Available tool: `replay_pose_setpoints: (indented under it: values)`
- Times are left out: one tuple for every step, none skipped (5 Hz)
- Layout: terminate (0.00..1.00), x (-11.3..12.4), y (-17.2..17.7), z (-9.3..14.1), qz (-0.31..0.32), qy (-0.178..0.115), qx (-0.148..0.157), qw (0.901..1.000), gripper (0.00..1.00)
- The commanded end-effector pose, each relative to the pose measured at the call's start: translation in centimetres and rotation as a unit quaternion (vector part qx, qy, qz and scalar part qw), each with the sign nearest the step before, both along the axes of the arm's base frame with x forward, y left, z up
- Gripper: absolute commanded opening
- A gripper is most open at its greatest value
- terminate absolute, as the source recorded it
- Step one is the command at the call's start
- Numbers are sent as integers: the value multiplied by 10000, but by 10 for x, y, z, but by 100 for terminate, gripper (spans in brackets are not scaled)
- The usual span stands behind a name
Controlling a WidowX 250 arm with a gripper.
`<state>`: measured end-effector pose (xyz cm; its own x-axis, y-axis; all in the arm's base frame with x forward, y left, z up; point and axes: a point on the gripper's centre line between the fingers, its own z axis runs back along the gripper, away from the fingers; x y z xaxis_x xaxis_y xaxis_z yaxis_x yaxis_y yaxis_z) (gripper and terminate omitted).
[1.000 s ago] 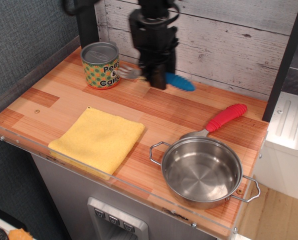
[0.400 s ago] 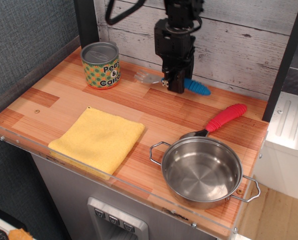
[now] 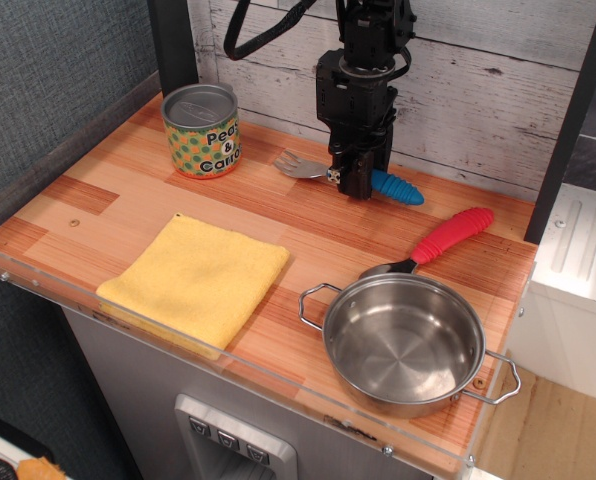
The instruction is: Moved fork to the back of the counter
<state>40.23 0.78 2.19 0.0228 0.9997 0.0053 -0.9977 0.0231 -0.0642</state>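
The fork (image 3: 398, 187) has silver tines pointing left and a ribbed blue handle pointing right. It lies low along the back of the wood-plank counter (image 3: 308, 225), close to the white plank wall. My black gripper (image 3: 356, 186) points straight down over the fork's neck, between tines and handle. Its fingers are closed around the neck. The fork looks to be at or just above the counter surface; I cannot tell whether it touches.
A green and yellow can (image 3: 202, 131) stands at the back left, left of the tines. A yellow cloth (image 3: 196, 277) lies front left. A steel pot (image 3: 403, 342) sits front right, with a red-handled utensil (image 3: 450, 236) behind it. A clear rim (image 3: 228, 360) edges the front.
My gripper has carried the fork to the right along the back of the counter, away from the can, and lowered it toward the surface.
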Motion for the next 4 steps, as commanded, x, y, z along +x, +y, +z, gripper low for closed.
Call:
replay_pose_setpoints:
  values:
    - [0, 21, -1, 26, -267, -319, -21, 9991, 100]
    - [0, 21, 1, 37, -314, -397, 109, 9987, 100]
    - [0, 15, 7, 57, -382, -539, 371, 9971, 100]
    - [0, 8, 13, 75, -693, -451, 653, 9944, 100]
